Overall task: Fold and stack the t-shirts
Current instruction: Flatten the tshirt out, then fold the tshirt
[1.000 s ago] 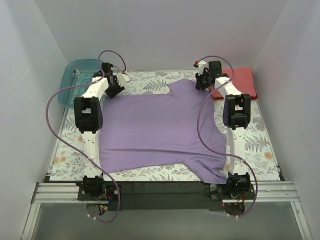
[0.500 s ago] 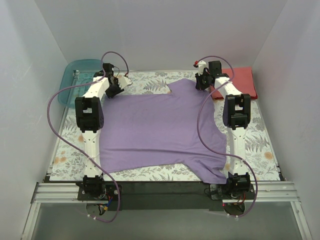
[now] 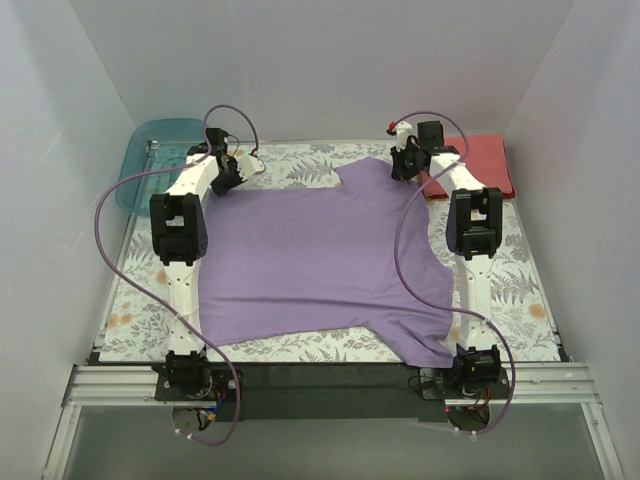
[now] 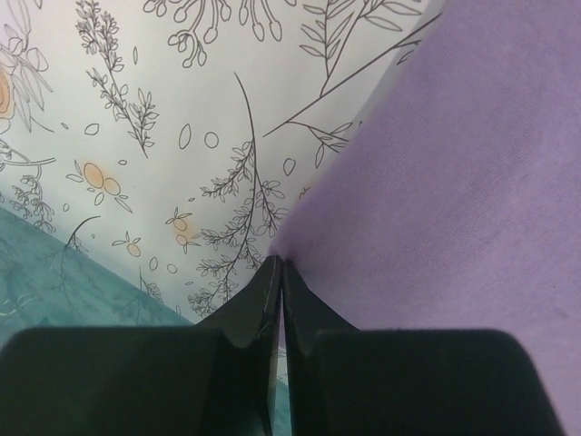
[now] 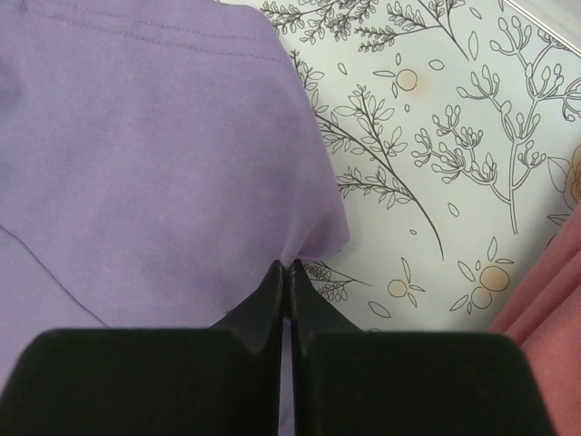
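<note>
The lavender-purple t-shirt [image 3: 320,255] lies spread flat across the middle of the floral table, and it fills the right side of the left wrist view [image 4: 463,182]. My left gripper [image 3: 238,170] is at its back left corner, shut on the cloth's edge [image 4: 280,265]. At the shirt's back right corner, my right gripper [image 3: 403,172] is shut on a pinched fold of the same shirt [image 5: 290,265]. The coral-red t-shirt [image 3: 478,160] lies folded at the back right, and its edge shows in the right wrist view [image 5: 549,300].
A teal translucent bin [image 3: 152,152] stands at the back left corner, close to my left gripper, and it shows in the left wrist view [image 4: 64,291]. White walls close in the table on three sides. The floral table cover [image 3: 130,300] shows bare along both sides.
My left gripper's jaws have closed onto the lavender shirt's back left edge, and the gripper has barely moved. The right arm has not moved.
</note>
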Controlling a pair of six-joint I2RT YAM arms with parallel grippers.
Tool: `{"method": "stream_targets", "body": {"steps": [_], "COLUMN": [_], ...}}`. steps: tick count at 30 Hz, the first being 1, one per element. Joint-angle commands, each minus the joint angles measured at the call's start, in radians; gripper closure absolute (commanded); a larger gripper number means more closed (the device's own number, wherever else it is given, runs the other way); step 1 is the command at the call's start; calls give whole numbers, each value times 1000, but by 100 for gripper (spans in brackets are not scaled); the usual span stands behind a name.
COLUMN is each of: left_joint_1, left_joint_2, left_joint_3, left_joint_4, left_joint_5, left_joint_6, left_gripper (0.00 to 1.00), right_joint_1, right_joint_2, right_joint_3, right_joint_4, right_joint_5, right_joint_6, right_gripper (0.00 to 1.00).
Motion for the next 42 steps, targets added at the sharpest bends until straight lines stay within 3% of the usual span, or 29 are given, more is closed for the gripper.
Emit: {"method": "stream_targets", "body": {"steps": [1, 5, 20, 32, 42], "left_joint_1": [7, 7, 12, 13, 26], "left_joint_2": [-52, -138, -312, -388, -503], "left_joint_3": [-77, -166, -343, -410, -539], "left_joint_4": [51, 171, 311, 361, 416], "left_joint_5": [31, 22, 37, 45, 61], "left_joint_6": [-12, -18, -50, -59, -65], "left_gripper": [100, 100, 100, 100, 100], "right_joint_1": [-4, -7, -11, -30, -31], "right_joint_2": [-103, -141, -256, -307, -411], "right_joint_3": [-10, -9, -90, -96, -224], "right_joint_4": [-9, -3, -1, -1, -8], "right_joint_5": [-33, -49, -87, -124, -164], "right_joint_6": [-6, 3, -3, 9, -22], "right_gripper": [99, 99, 99, 99, 99]}}
